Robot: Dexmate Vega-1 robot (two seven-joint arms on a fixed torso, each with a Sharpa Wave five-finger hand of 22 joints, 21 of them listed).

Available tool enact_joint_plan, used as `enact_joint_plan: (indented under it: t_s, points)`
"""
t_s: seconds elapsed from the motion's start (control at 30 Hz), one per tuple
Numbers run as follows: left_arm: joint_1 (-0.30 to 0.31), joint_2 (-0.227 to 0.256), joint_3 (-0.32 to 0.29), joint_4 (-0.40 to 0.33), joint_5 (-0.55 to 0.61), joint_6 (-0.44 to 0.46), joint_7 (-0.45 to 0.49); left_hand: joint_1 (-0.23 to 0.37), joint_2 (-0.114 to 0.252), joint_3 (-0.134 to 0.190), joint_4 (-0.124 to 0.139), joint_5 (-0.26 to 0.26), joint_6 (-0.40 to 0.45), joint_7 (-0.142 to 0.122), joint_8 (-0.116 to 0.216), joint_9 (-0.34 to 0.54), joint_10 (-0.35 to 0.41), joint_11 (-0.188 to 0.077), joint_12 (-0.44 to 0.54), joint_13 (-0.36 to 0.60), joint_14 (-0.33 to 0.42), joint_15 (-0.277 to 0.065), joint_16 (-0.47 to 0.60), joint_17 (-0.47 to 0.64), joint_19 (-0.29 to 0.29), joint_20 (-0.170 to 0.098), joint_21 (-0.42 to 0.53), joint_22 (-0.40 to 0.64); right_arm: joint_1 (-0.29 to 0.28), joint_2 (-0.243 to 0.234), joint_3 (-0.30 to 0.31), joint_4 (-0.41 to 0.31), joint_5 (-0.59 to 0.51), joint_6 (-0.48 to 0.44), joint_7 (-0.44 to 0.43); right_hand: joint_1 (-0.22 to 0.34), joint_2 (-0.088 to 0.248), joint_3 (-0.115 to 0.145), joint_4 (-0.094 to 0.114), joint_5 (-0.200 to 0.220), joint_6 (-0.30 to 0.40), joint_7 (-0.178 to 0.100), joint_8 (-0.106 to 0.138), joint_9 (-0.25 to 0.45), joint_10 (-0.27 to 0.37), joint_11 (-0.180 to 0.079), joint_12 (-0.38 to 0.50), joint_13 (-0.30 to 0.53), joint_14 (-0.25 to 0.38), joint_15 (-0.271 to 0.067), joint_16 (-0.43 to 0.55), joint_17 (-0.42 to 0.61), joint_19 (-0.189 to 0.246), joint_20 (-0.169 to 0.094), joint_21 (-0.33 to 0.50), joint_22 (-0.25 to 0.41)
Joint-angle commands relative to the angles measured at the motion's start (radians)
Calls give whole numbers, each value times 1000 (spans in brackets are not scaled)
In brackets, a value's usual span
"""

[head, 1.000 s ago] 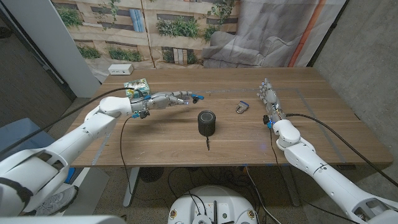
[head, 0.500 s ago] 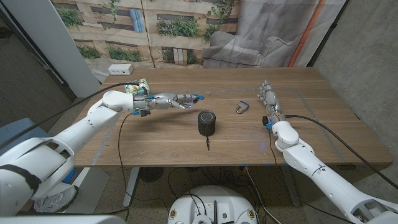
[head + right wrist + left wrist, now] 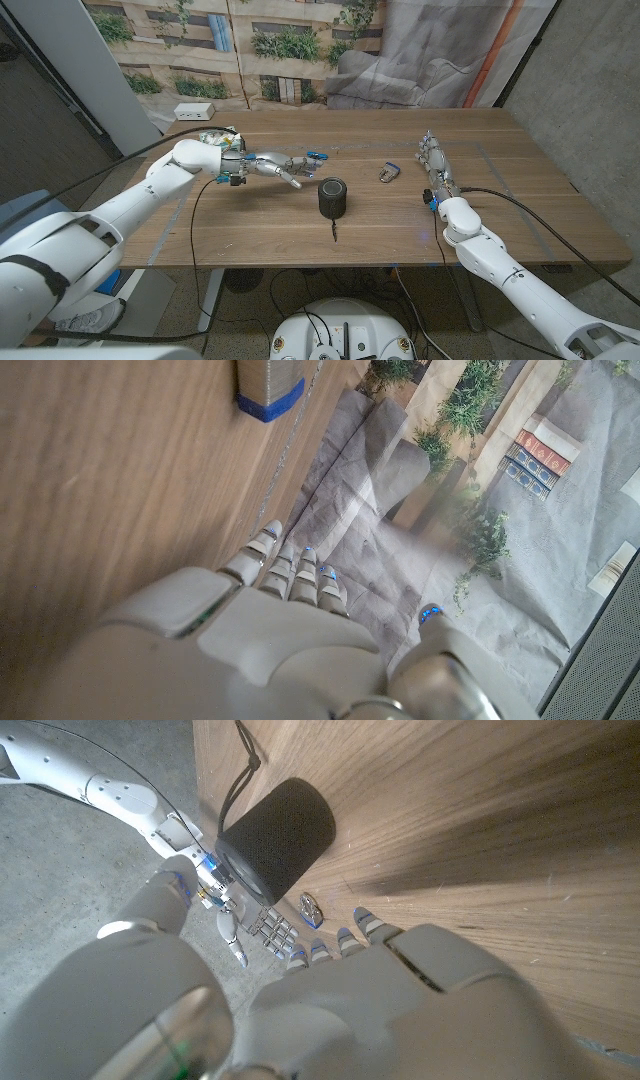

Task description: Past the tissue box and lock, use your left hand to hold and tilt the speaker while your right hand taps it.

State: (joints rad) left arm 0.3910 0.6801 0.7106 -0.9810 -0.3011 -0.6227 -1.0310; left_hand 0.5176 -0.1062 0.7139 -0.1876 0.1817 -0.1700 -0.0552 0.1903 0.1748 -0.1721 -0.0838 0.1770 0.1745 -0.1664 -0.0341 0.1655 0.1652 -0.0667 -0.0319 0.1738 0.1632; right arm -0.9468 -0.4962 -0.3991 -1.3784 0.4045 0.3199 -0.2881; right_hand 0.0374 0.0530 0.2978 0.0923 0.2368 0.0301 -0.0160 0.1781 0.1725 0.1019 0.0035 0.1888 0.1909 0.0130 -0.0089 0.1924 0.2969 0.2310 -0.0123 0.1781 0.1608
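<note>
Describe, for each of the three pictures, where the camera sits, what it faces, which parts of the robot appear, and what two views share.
Head view: fixed on the robot's head, looking down over the table; both arms enter from the bottom corners, left hand reaching toward the speaker, right hand beyond the lock.
Left wrist view: on the left wrist, looking along the left hand at the speaker; the right hand shows behind.
Right wrist view: on the right wrist, looking along the right hand across the table's far edge.
Shared: head and left wrist views both show speaker and lock.
</note>
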Motion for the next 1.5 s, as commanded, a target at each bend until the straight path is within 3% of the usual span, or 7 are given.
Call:
enact_joint_plan:
  t_s: [0.03, 0.5, 1.1, 1.5]
  points:
    - [-59, -30, 51, 49, 78, -80, -19, 19, -6, 7, 0, 9, -54, 5, -5, 1, -77, 6, -3, 4, -104, -42, 3, 4, -13, -73, 0, 2, -15, -8, 6, -7, -1, 3, 0, -3, 0, 4, -3, 4, -1, -1, 7, 3, 3, 4, 4, -1, 6, -2, 7, 0, 4, -5, 8, 5]
    - [-142, -105, 100, 218, 127, -213, -33, 52, -19, 6, 2, 8, -129, 10, -12, 2, -111, 13, -1, 4, -133, -34, 4, 4, -49, -68, 0, 3, -40, -12, 11, -24, -4, 3, -17, -4, 0, 2, -3, 3, -2, 2, 7, 3, 3, 5, 4, -1, 7, -1, 8, -3, 5, -5, 8, 5]
    - [-257, -281, 169, 526, 153, -355, -56, 77, -29, 2, 2, 8, -111, 11, 9, 3, -89, 10, 11, 4, -95, -35, 17, 4, -26, -65, 10, 2, -47, -11, 15, -11, 1, 18, -8, -4, -3, 1, -5, 3, -3, 4, 7, 3, 5, 5, 5, -1, 7, -1, 9, -8, 8, -2, 9, 5]
    - [-275, -324, 211, 573, 183, -368, -23, 90, -35, -1, 3, 10, -126, 20, 8, 3, -98, 18, 8, 4, -98, -27, 13, 4, -42, -68, 4, 2, -66, -21, 24, -22, 6, 23, -10, -6, -2, 0, -5, 2, -2, 5, 8, 3, 5, 5, 5, -1, 8, -1, 9, -12, 8, 1, 8, 5]
